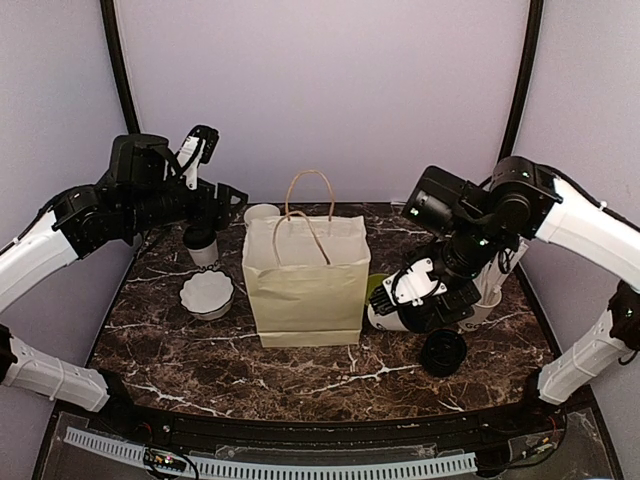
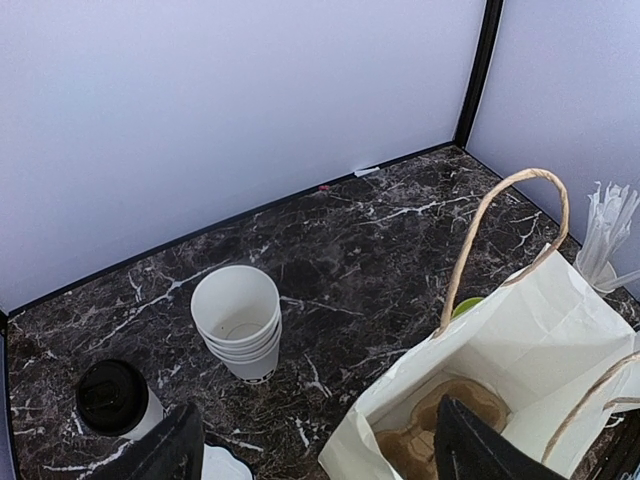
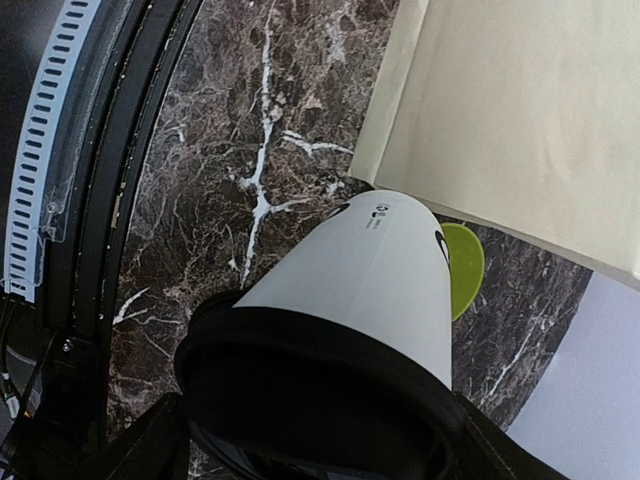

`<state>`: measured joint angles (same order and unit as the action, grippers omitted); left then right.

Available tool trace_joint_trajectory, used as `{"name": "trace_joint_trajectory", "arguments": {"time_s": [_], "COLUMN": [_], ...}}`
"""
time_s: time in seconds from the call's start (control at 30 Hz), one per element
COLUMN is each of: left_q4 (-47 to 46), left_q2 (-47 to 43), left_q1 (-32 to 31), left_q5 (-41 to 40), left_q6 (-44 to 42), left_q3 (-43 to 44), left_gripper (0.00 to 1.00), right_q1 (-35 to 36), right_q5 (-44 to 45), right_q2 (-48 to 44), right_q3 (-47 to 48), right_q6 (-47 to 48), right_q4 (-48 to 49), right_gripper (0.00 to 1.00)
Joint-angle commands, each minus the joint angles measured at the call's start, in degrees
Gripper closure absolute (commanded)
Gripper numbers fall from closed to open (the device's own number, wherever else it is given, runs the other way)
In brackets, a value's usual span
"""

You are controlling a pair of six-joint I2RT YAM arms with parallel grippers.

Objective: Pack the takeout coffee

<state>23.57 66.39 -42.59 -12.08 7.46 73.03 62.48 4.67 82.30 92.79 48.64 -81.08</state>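
Bright even light, soft shadows, close foreground slightly blurred

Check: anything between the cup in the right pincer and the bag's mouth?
Only the side wall of the paper bag: the cup in the right pincer is beside it, below its rim. The handles arch over the mouth, and the left pincer hovers open by its left edge.

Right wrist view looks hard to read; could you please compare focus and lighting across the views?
Right wrist: the coffee cup fills the lower middle of the frame, its black lid dark and soft, marble crisp. Left wrist: evenly lit, sharp, only the left claw's fingers dark. Top external: soft, even light, paper bag sharp.
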Motion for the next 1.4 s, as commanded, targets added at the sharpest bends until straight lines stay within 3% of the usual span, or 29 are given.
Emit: {"name": "trace_joint_trajectory", "arguments": {"time_s": [0.0,0.27,0.67,0.8,1.1,1.37], "left_q4": [0.2,0.45,-0.42,-0.9,-1.24,-0.87], "left_q2": [-0.67,-0.95,-2.84,-2.68,-3.2,-3.3], "left_q1": [0.32,0.31,0.36,0.29,0.3,0.32], "left_q5": [-0.27,1.95,3.95,4.74,5.91,6.04], "left_q6": [-0.07,0.33,0.72,0.63,0.79,0.69], "left_q3": [-0.62,-2.73,-6.71,-7.57,-9.22,-9.37], "left_gripper": [0.18,0.18,0.18,0.18,0.18,0.18], "right_q1": [1.22,3.19,3.02,2.84,0.02,-0.88], "right_q5": [-4.28,-9.65,-10.68,-10.34,-11.62,-14.7], "right_q2": [1.96,8.58,17.65,18.52,14.75,9.72], "right_q3": [-5.64,-7.07,-5.54,-5.19,-2.76,-6.54], "right_q6": [1.49,0.95,-2.59,-3.62,-1.68,0.08], "right_q4": [-0.22,-0.22,0.25,1.8,2.83,5.32], "right_gripper": [0.49,0.45,0.41,0.33,0.03,0.02]}}
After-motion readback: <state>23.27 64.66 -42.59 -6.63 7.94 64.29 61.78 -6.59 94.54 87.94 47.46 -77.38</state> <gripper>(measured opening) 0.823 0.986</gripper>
